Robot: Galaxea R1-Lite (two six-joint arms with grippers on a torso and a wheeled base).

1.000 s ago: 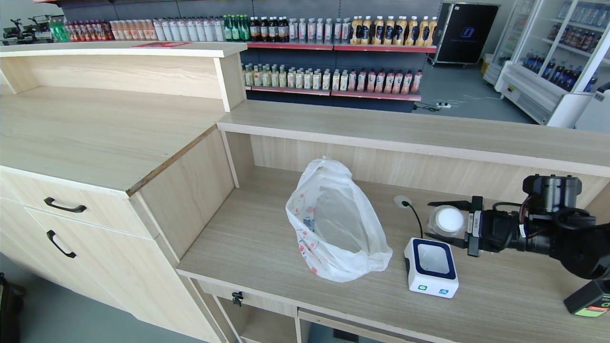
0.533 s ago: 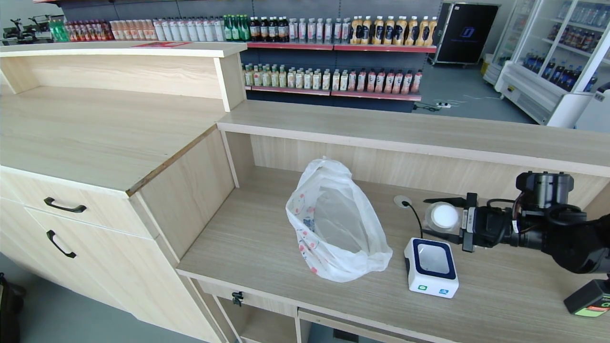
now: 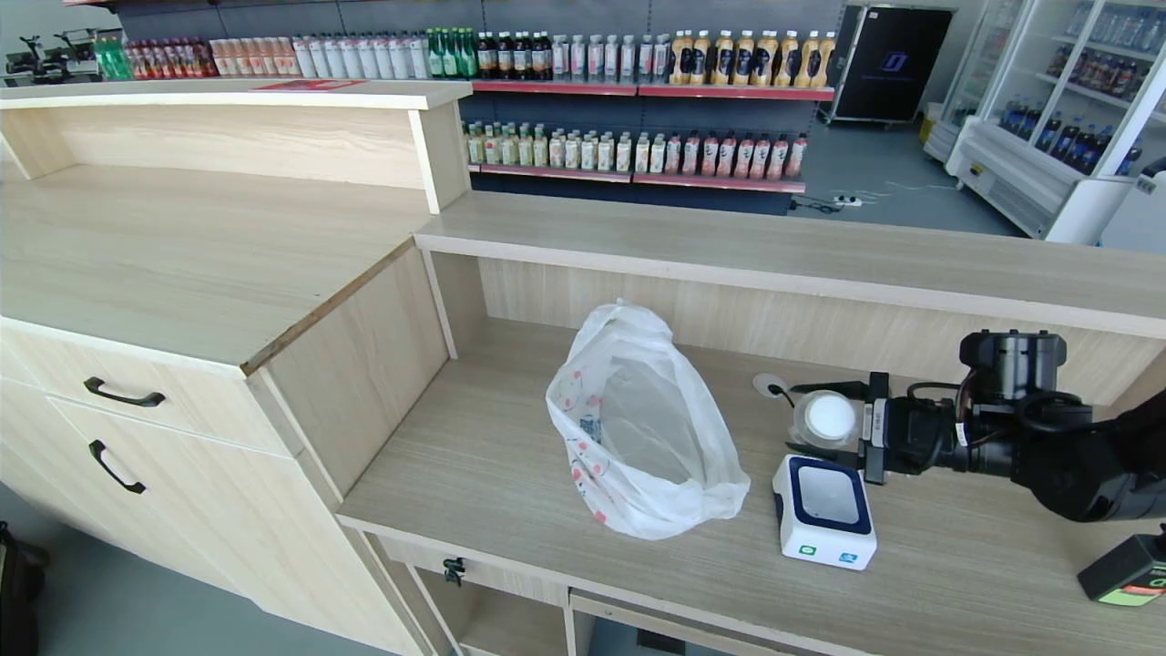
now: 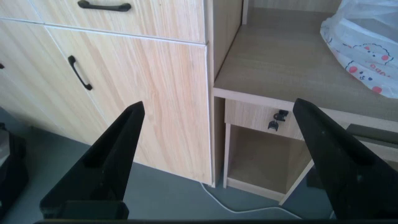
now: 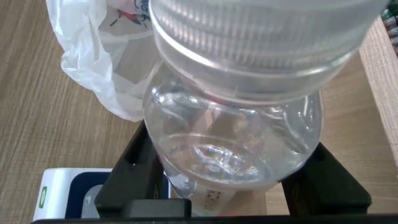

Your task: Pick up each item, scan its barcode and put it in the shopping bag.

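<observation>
Left gripper [image 4: 217,104] hangs low in front of the cabinet drawers [image 4: 124,56], fingers spread wide and empty.

Nearest the front edge of the counter [image 3: 956,565] stands the scanner [image 3: 824,510], window facing up.

Just beyond its far edge, the right gripper [image 3: 811,416] is clamped on a clear plastic bottle [image 3: 831,416] with a white cap. One finger sits on each side of the body. The bottle is held roughly upright in the air with the cap on top. The right wrist view places part of the scanner below the bottle.

The bag sits to the left of the scanner, slumped, with its mouth open upward.

Assessment of the bottle:
- **Wall:** thin and likely to give under pressure.
- **Surface:** smooth and round, so it could turn or slip between the fingers.
- **Weight:** how full it is cannot be told, so weight is unconfirmed.
- **Grip:** the body is the sound place to hold, not the ribbed cap. Pressure should be firm without crushing, and the label should stay uncovered for the scan.
- **Bag:** limp film that will not hold itself open, so release should be low and inside the mouth.
</observation>
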